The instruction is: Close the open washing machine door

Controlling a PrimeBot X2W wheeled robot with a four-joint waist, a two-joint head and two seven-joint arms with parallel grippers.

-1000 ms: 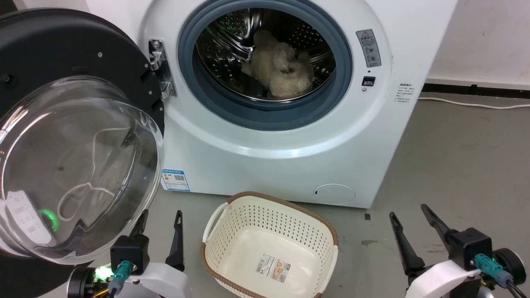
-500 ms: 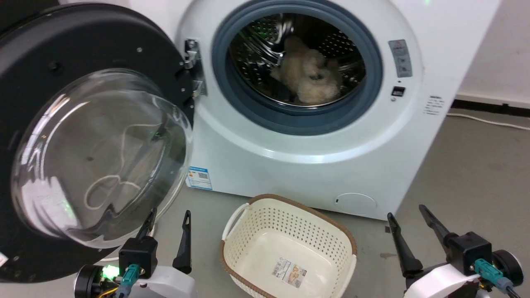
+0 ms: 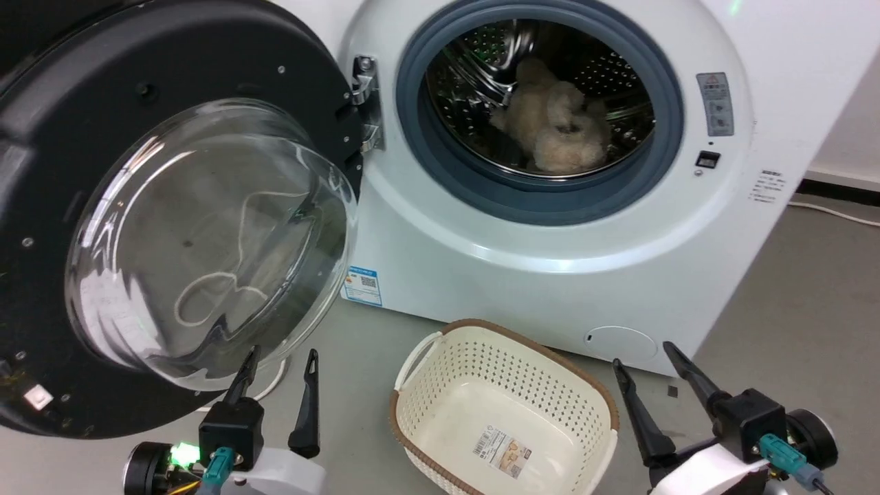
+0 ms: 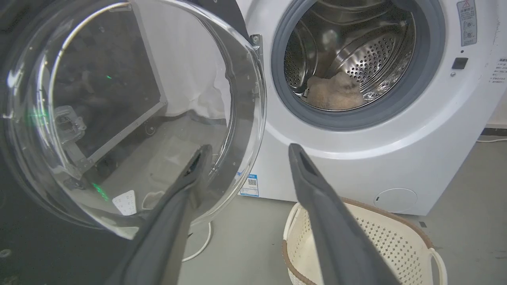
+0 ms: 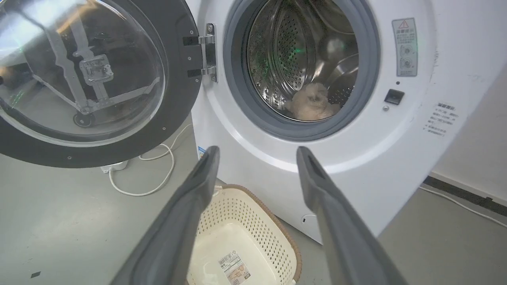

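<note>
The washing machine door point(image 3: 41, 172) runs off the head view's left edge, the cream basket point(image 3: 505, 364) loses its near end at the bottom edge, and print on the washing machine point(image 3: 522, 275) blue-white label point(image 3: 362, 286) is too small to read (grey warning sticker point(image 3: 715, 103) likewise).

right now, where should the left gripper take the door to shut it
Probably the door's black frame at its lower-left rim, far from the hinge for leverage. Bring the open left gripper in edge-on, fingers straddling the rim. The bulging glass looks too smooth and round to pinch.
</note>
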